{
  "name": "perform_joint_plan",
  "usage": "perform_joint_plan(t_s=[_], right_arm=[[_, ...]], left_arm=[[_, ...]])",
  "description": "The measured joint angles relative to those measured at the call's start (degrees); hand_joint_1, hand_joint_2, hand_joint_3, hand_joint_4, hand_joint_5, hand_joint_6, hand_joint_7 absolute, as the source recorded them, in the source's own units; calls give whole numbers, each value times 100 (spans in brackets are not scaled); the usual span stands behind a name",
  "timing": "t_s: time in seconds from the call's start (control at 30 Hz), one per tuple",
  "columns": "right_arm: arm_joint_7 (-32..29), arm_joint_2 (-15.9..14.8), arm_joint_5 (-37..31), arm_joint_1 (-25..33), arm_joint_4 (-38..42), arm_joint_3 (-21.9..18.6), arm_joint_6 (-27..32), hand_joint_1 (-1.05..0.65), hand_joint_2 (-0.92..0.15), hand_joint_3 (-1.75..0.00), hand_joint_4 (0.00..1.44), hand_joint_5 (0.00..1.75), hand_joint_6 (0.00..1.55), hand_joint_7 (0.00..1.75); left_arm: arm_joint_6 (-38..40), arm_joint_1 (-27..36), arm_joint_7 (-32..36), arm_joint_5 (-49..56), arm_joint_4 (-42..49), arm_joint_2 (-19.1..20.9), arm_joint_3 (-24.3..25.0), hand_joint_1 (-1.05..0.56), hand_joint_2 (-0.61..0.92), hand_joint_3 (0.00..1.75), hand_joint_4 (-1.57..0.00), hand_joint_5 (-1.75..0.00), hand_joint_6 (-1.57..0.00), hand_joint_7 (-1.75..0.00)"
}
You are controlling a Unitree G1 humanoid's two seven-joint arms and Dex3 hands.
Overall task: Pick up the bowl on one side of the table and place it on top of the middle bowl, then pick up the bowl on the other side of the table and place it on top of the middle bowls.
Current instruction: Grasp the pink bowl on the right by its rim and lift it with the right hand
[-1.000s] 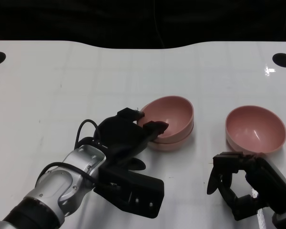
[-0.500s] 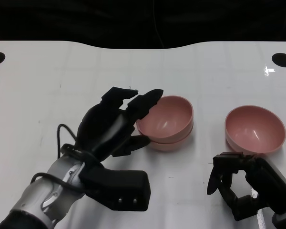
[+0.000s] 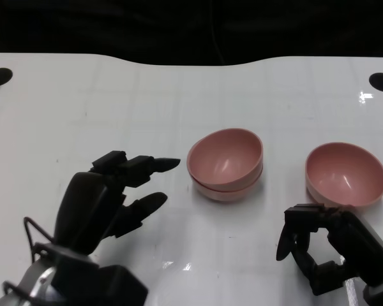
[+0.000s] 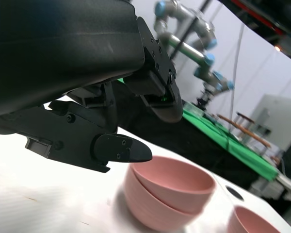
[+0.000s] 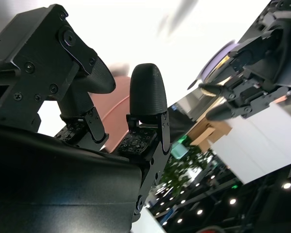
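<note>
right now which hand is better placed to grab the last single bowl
Right. The single bowl sits on the robot's right side, just beyond the empty right hand. The left hand, also empty, is on the far side of the stacked bowls and would have to reach across them.

Before me lies a glossy white worktop (image 3: 147,95), its far edge curving against a dark, unlit backdrop (image 3: 179,25). A round black hole (image 3: 0,76) sits near its far left corner, another (image 3: 382,81) near its far right corner, with a bright glare spot beside that one. Past my left wrist I see a pale wall (image 4: 262,73), a green-covered table (image 4: 233,143) and a jointed grey arm with blue collars (image 4: 194,29). Past my right wrist, ceiling lights (image 5: 233,201) glow.
</note>
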Motion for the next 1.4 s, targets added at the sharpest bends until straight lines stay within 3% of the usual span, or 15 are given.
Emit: perform_joint_plan(t_s=[0.03,0.1,0.13,0.2,0.27,0.37,0.43,0.53,0.77,0.8,0.87,0.97,1.03,1.17,1.4], right_arm=[[0,1,1,6,-14,-1,17,0,-17,-162,86,169,87,134],[-2,2,-13,22,-28,-4,61,0,-19,-160,86,170,87,135],[-4,2,-20,25,-33,-4,66,0,-20,-160,86,170,86,135],[-6,3,-28,21,-38,-3,71,0,-20,-159,86,169,86,135],[-6,2,-28,14,-40,-5,72,1,-19,-159,86,170,86,135],[-4,1,-18,6,-37,-8,73,1,-19,-160,85,170,86,135],[-4,0,2,1,-11,-15,71,2,-19,-160,85,169,86,134],[-7,-3,2,-3,31,-27,67,3,-22,-156,84,166,84,131],[-7,-40,164,-8,27,-125,109,0,-27,-135,81,152,84,102],[29,-66,178,-15,5,-136,162,-5,-38,-110,69,119,74,82],[161,-210,182,-48,-84,-162,366,-12,-51,-82,61,88,69,54],[279,-449,163,-66,-454,-257,827,-21,-75,-33,47,74,63,25],[304,-570,58,-45,-815,-286,1160,-29,-83,-15,36,67,54,12],[296,-762,-466,127,-1669,-327,2040,-41,-84,-3,21,57,42,2],[358,-937,-961,373,-2610,-401,3468,-52,-84,-1,10,52,28,0]], left_arm=[[-164,141,-2,-90,-65,16,75,-13,80,46,-79,-126,-91,-69],[-381,447,1,-171,-210,20,210,-8,63,81,-83,-130,-96,-75],[-425,578,1,-181,-270,15,256,-8,59,90,-84,-131,-96,-76],[-455,801,-11,-203,-380,-8,360,-6,49,114,-85,-152,-98,-86],[-465,1061,-176,-536,-557,-38,442,0,39,135,-86,-165,-96,-107],[-481,1391,-624,-1059,-688,-69,500,1,34,147,-90,-163,-90,-135],[-459,1540,-861,-1253,-719,-84,566,1,30,154,-91,-165,-86,-145],[-456,1579,-1059,-1442,-716,-167,656,1,28,156,-90,-169,-84,-150],[-460,1581,-1459,-1896,-539,-493,816,1,29,153,-90,-173,-85,-153],[-466,1577,-1513,-1922,-515,-523,831,-1,29,153,-89,-174,-84,-154],[-475,1567,-1600,-1986,-424,-594,853,-3,29,153,-89,-174,-83,-154],[-491,1565,-1703,-2003,-350,-623,895,-3,29,153,-89,-175,-83,-154],[-523,1553,-1766,-2004,-332,-640,919,-3,29,151,-89,-174,-83,-153],[-535,1537,-1860,-2031,-314,-694,952,-3,29,150,-90,-173,-84,-152],[-536,1530,-1908,-1985,-314,-712,1037,-3,30,150,-89,-172,-84,-149]])
